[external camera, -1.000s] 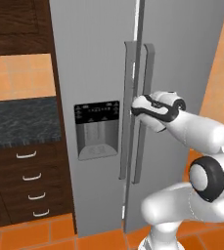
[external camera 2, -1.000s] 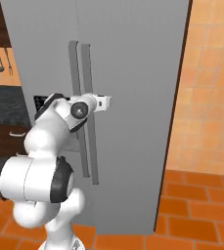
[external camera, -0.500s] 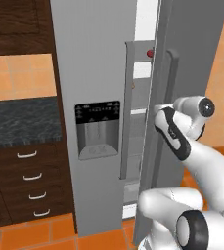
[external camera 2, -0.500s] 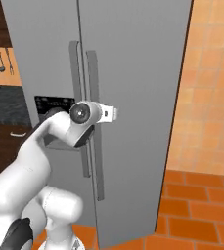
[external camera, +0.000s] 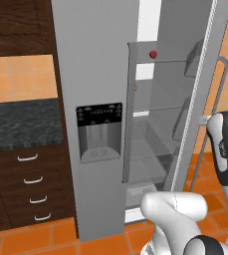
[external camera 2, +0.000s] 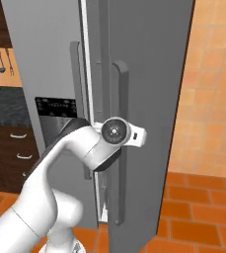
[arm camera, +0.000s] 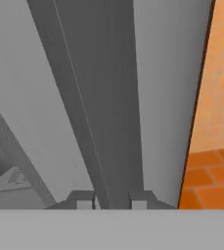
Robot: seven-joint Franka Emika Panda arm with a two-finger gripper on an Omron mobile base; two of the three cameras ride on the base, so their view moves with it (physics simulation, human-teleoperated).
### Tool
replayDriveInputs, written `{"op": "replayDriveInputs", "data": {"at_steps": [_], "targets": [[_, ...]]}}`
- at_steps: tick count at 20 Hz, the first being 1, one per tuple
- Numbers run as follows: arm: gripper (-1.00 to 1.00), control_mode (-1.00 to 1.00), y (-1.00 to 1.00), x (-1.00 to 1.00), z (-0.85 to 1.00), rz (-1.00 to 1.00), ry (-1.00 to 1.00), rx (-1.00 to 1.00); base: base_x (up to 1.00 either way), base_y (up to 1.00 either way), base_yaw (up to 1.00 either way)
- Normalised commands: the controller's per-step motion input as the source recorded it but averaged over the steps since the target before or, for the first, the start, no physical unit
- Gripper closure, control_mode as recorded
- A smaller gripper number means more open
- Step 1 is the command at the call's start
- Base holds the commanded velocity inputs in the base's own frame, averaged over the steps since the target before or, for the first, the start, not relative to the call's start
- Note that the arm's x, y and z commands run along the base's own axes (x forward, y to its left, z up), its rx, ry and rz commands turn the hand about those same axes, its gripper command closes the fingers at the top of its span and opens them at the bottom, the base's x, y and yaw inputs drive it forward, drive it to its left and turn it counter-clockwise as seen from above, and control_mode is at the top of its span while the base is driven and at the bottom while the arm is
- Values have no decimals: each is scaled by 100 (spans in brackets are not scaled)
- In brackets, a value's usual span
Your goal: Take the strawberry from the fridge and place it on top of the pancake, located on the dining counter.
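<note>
Change since the earlier frames: the right-hand door (external camera: pixel 197 94) of the fridge (external camera: pixel 93 99), shut a second ago, is now swung well open, and the arm has been carried outward with it; the interior, hidden before, is exposed.

Hand (arm camera: pixel 112 200): closed tight on the door's long vertical handle (arm camera: pixel 108 97), which is seen running up between the two fingertips (arm camera: pixel 84 202) in the hand view. Nothing else is held.

Strawberry (external camera: pixel 153 54): a tiny bright red fruit, resting on the top glass shelf (external camera: pixel 158 61) inside the fridge, near that shelf's front edge and above every other shelf. It is well apart from the hand, which is at the outer side of the open door, lower than that shelf.

Also inside the fridge: lower glass shelves, apparently bare, and door bins (external camera: pixel 192 62) on the inner face of the open door. A small yellow-brown item (external camera: pixel 135 87) is seen at the left wall, below the strawberry's shelf.

Left of the fridge: a black dispenser panel (external camera: pixel 99 130) on the closed door, then a dark-topped surface (external camera: pixel 21 124) over wooden drawers (external camera: pixel 31 184).

Handling, as judged: the strawberry is expected to be very light, soft and easily bruised, and liable to roll on smooth glass. A gentle pinch across its widest part is advised, with the fingertips brought in level over the shelf, after the handle has been released.
</note>
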Motion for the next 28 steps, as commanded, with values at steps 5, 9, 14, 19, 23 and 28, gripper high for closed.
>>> {"op": "replayDriveInputs", "data": {"at_steps": [5, 9, 14, 19, 23, 28], "targets": [[100, -100, -91, -46, 29, -1, 0, 15, 0, 0, 0], [-100, -100, -42, -26, 29, -7, 0, 1, 0, 0, 0], [-100, -100, 34, -64, 32, -12, 0, -19, 0, 0, 0], [-100, -100, 100, -58, 4, -7, 12, -57, 0, 0, 0], [-100, -100, 100, 7, -5, 0, 48, -75, 0, 0, 0], [-100, -100, 88, 86, -42, -5, 58, -75, 0, 0, 0]]}}
